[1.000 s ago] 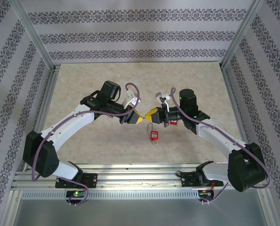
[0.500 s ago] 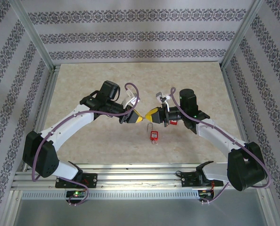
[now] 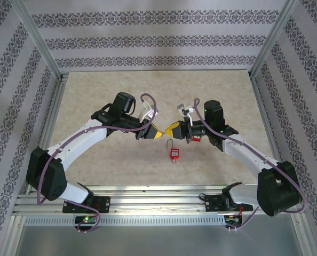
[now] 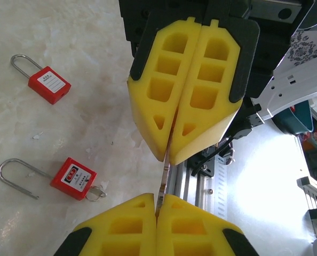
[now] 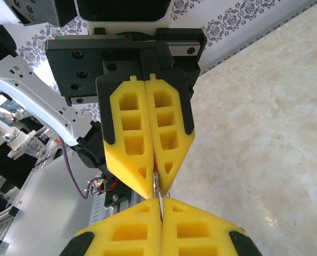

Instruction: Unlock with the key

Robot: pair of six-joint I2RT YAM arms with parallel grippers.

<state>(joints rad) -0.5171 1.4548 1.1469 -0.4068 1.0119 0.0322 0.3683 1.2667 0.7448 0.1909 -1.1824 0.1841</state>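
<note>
2 grippers meet tip to tip; left gripper and right gripper are pinched shut on the thin key in the air; far lock lies closed and near lock lies open on the table; I think unlocking is not yet begun.

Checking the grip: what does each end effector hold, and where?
One thin metal strip, apparently the key, pinched at opposite ends by left end effector and right end effector.
</note>
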